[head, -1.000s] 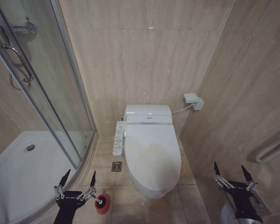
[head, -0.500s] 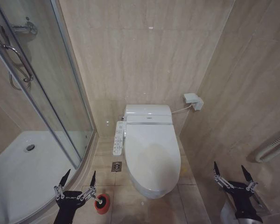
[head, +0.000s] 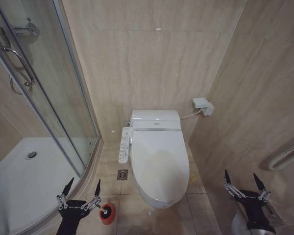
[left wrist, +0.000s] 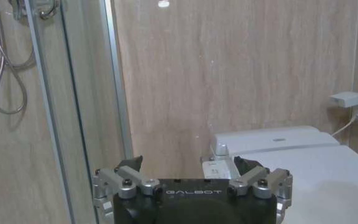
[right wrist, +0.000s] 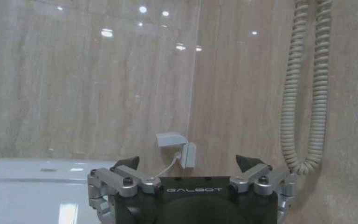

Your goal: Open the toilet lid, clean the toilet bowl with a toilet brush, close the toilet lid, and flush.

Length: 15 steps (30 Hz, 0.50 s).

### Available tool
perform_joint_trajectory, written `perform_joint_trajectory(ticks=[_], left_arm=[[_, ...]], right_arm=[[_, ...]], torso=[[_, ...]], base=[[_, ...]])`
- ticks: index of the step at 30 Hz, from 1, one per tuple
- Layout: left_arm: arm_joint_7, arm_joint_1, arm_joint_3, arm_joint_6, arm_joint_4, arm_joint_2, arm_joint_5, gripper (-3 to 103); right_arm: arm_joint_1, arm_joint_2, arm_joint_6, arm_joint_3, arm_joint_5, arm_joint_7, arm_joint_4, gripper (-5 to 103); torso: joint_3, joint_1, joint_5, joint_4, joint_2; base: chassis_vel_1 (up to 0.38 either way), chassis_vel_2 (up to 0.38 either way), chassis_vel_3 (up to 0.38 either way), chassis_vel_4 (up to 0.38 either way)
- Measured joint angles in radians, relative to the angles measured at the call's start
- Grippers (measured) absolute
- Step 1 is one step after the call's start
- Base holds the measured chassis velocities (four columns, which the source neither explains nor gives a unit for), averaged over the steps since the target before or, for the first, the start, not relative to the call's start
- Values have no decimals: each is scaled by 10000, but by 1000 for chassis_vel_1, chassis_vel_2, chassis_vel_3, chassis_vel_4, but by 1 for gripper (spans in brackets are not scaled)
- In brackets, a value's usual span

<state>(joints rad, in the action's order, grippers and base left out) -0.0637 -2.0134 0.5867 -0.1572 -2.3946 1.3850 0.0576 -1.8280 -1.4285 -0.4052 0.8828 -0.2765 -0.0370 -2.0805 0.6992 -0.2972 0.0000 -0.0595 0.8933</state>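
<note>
The toilet lid is a glossy white oval lying shut over the toilet bowl, whose inside is hidden; it also shows in the left wrist view as the toilet lid. The toilet brush stands in its red cup on the floor left of the bowl's front. My left gripper is open, low at the left just beside the brush, also seen as the left gripper. My right gripper is open, low at the right near the side wall, also seen as the right gripper.
A curved glass shower enclosure and white shower tray fill the left. A control panel sits on the toilet's left side, a floor drain beside it. A wall socket and a coiled cord are on the right wall.
</note>
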Motion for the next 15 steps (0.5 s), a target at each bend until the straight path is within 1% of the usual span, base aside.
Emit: perform_joint_trajectory(ticks=[15], left_arm=[[0,0,0,0,0,0,0,99]], right_arm=[[0,0,0,0,0,0,0,100]], torso=[[0,0,0,0,0]], base=[[0,0,0,0]])
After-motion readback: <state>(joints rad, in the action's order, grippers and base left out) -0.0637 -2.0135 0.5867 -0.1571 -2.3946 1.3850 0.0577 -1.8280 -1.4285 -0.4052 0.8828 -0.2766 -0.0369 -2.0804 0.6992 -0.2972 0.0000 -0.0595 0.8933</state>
